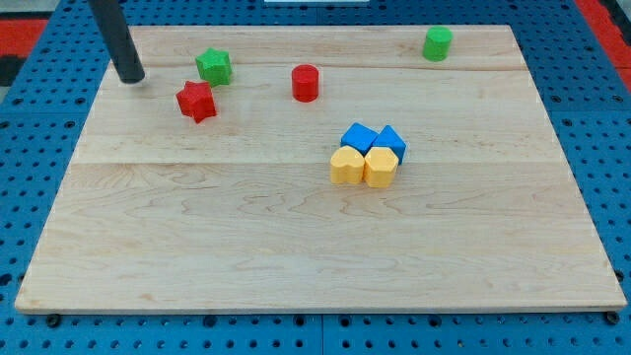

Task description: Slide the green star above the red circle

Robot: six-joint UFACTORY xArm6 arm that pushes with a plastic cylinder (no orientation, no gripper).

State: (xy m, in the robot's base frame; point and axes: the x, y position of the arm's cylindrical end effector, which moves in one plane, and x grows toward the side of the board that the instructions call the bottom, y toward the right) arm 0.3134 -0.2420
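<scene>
The green star (213, 66) lies near the view's top left of the wooden board. The red circle (306, 82) stands to its right, a short gap away and slightly lower. My tip (130, 78) rests on the board to the left of the green star, apart from it. A red star (196, 101) lies just below and left of the green star, close to it.
A green circle (438, 43) stands near the view's top right edge. Two blue blocks (360, 138) (390, 141) and two yellow blocks (346, 166) (381, 167) form a tight cluster right of centre. The board (296, 247) lies on a blue pegboard.
</scene>
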